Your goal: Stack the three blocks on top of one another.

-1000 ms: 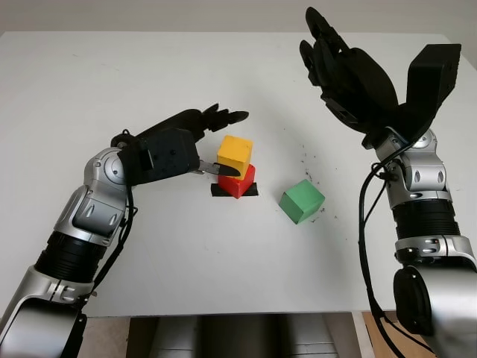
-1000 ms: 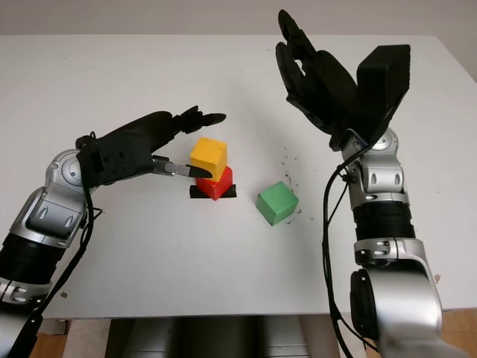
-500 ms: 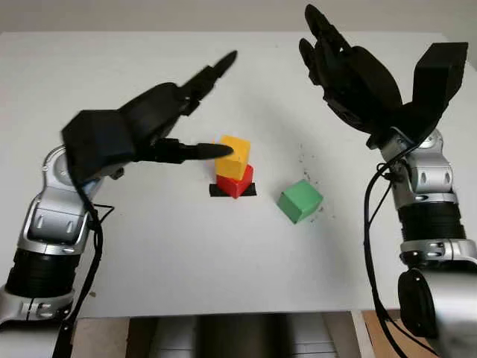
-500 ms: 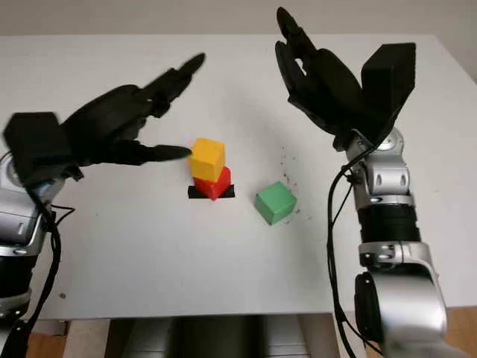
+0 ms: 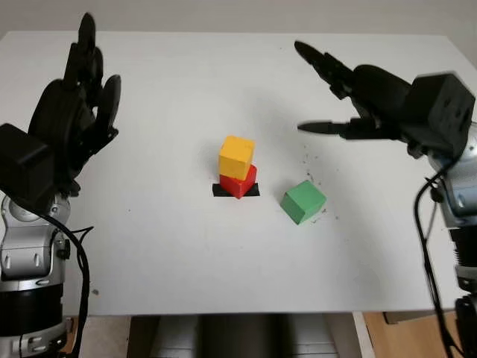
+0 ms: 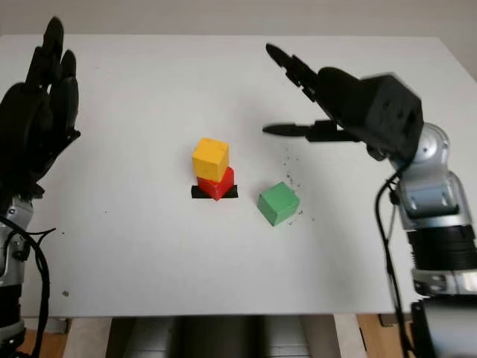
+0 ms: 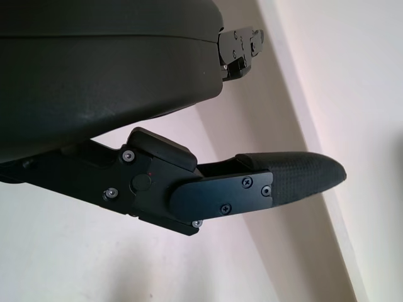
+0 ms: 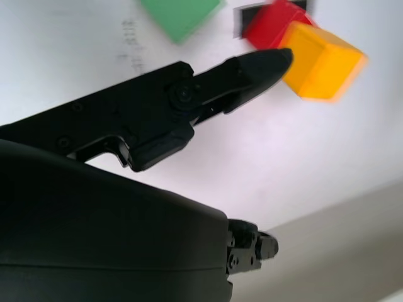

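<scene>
1. Centrally on the white bench stands a two-block stack: the yellow block sits on top of the red block, turned a little askew to it.
2. The red block rests on a strip of black tape stuck to the bench; the ends of the tape stick out on both sides of the block.
3. The green block lies on the bench by itself, near the stack on the robot's right and a little nearer the robot, touching neither of the other blocks.
4. A scatter of small dark specks marks the bench just beyond the green block.
5. The left hand is raised over the left part of the bench, well apart from the stack, open and holding nothing.
6. The right hand is raised above the far right part of the bench, beyond the green block, open and holding nothing, with its fingertips pointing toward the left side.
7. From the right wrist camera, one finger of that hand reaches across the picture, with the green block, the red block and the yellow block beyond it.
</scene>
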